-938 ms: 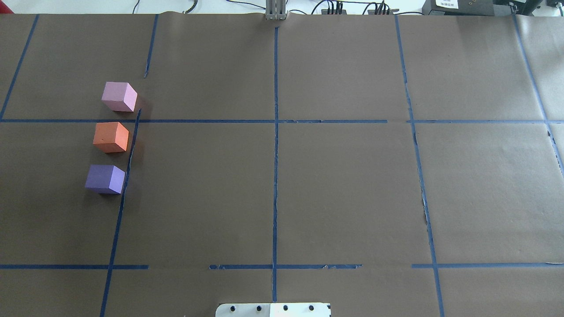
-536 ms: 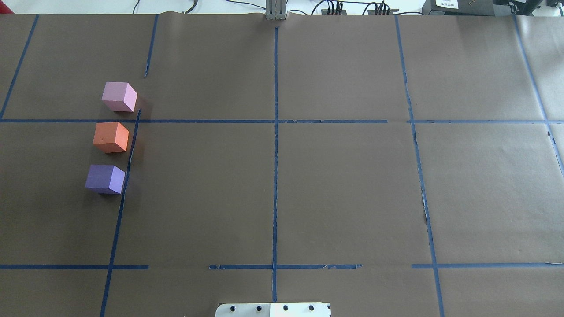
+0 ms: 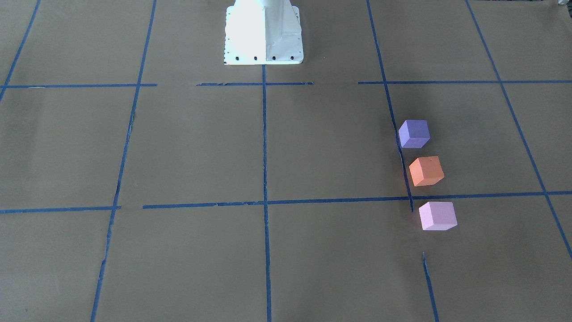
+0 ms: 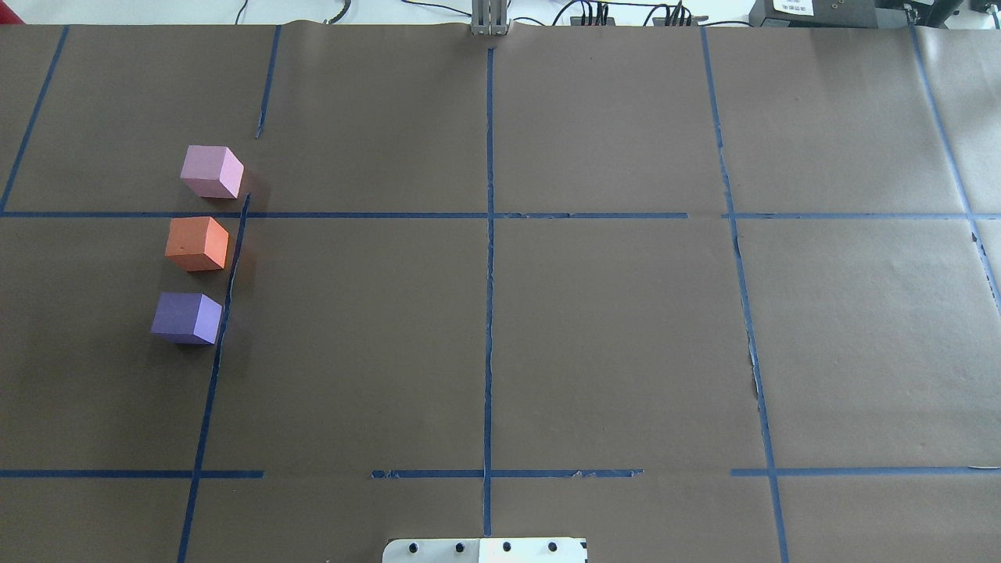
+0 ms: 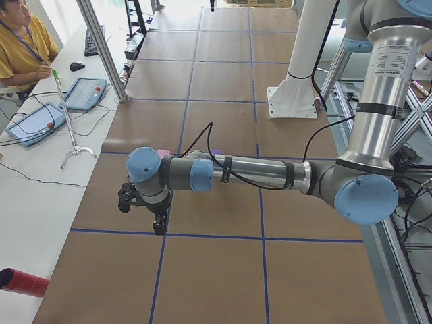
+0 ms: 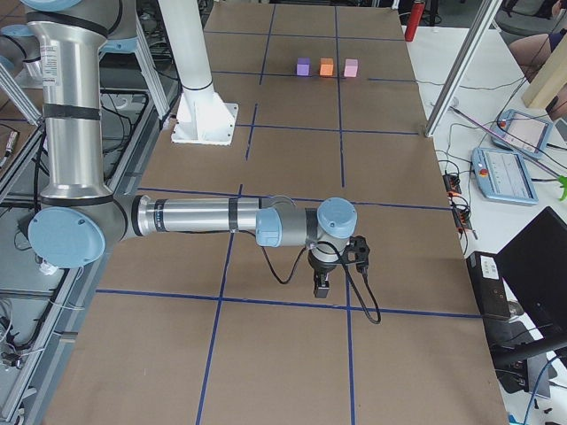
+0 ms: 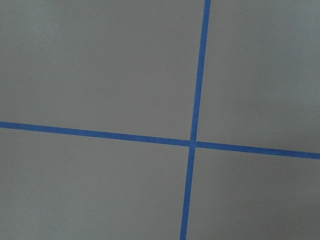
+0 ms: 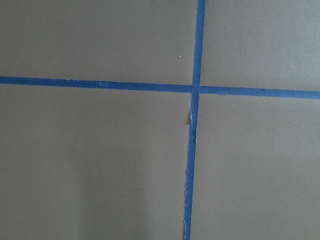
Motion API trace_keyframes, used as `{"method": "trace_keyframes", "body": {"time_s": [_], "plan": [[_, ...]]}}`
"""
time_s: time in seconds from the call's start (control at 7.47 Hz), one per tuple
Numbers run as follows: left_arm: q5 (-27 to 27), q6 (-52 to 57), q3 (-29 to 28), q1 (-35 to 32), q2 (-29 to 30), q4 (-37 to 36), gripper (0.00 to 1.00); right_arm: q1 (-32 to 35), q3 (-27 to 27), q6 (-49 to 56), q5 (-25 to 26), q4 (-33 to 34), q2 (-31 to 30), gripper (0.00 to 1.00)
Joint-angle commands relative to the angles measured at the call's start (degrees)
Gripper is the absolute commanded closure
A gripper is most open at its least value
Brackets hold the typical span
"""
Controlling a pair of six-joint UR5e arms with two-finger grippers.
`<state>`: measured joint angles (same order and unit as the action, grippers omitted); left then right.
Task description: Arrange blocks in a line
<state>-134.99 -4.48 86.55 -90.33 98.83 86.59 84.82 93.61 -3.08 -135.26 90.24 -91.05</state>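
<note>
The orange block (image 4: 196, 244) stands in the middle, the pink block (image 4: 209, 171) is beyond it toward the far edge of the desk (image 4: 610, 336), and the purple block (image 4: 186, 318) is before it toward the robot's edge. Together they make a line (image 3: 426, 171) near the left edge of the desk, just beside a strip of blue tape (image 4: 227, 289). Small gaps are between them; none touches another. The line leans a little, the pink end being slightly more toward the middle of the desk.

As for change: compared with the two earlier overhead pictures, I find none. Each block is at the same place and with the same turn, and no arm enters that view.

The left pincer (image 5: 160, 226) hangs well above a tape crossing, at the left end of the desk, apart from the blocks. The right pincer (image 6: 321, 288) hangs in the same way at the right end, well apart from them. Only the side views show them, so I cannot tell whether their fingers are spread or pressed together. The wrist cameras show only brown paper and tape, and nothing held.

My judgement is that the task is finished: the row is made, and both arms are clear of it. Nothing more seems necessary, unless a straighter line is wanted.
</note>
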Motion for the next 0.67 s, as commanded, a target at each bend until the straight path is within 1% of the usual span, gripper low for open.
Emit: {"method": "trace_keyframes", "body": {"time_s": [0.0, 0.54], "plan": [[-0.01, 0.87, 0.20, 0.60, -1.08, 2.96, 0.00, 0.00, 0.00, 0.00, 0.00, 0.02, 0.00, 0.00], [-0.01, 1.84, 0.20, 0.60, -1.71, 3.33, 0.00, 0.00, 0.00, 0.00, 0.00, 0.02, 0.00, 0.00]]}}
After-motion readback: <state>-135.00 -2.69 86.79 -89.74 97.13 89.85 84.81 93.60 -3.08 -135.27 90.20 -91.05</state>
